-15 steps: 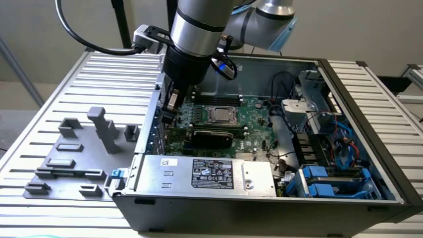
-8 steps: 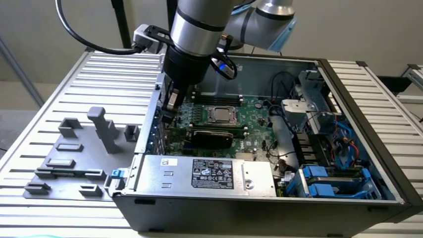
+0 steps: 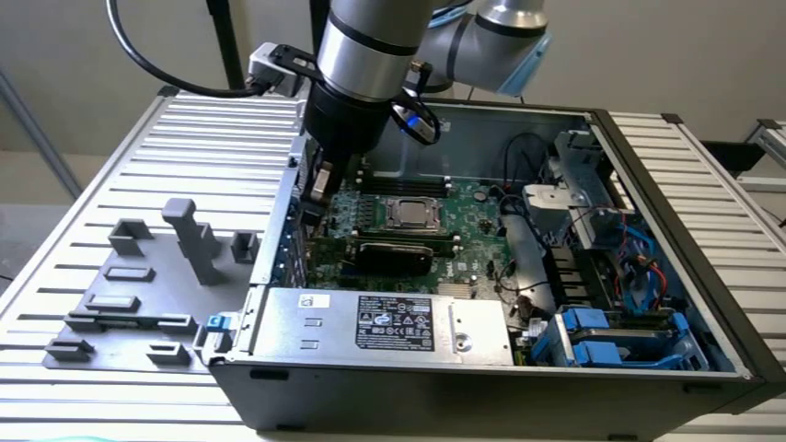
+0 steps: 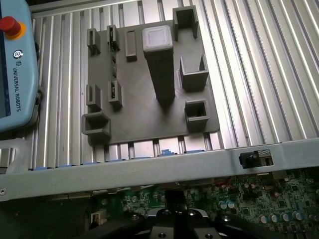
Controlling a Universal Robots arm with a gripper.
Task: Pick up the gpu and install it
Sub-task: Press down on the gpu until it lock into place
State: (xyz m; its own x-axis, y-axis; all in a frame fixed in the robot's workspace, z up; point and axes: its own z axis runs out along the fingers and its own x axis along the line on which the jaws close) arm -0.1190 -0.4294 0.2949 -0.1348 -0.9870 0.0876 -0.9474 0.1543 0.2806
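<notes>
Nearest, a silver labelled power-supply box (image 3: 381, 322) lies along the front of the open computer case (image 3: 687, 230), with blue drive caddies (image 3: 614, 336) beside it toward the exterior view's right; on the ribbed metal desk (image 3: 184, 129), just outside the case wall on the exterior view's left, sits a grey fixture plate (image 3: 135, 285) with a tall post and several small holders (the wrist view looks down on the same plate (image 4: 149, 119)). Beyond the power supply lies the green motherboard (image 3: 406, 239), its processor socket (image 3: 411, 214) near the middle. The tool (image 3: 324, 175) is lowered inside the case at the board's edge by that same wall; it is together, though whether anything is held I cannot tell. Under it stands a thin dark piece, apparently the gpu (image 3: 313, 210), close against the wall and over the board; whether it is seated in a slot cannot be made out. The arm (image 3: 368, 46) rises behind; in the wrist view a teach pendant (image 4: 17, 74) with a red button lies on the desk.
</notes>
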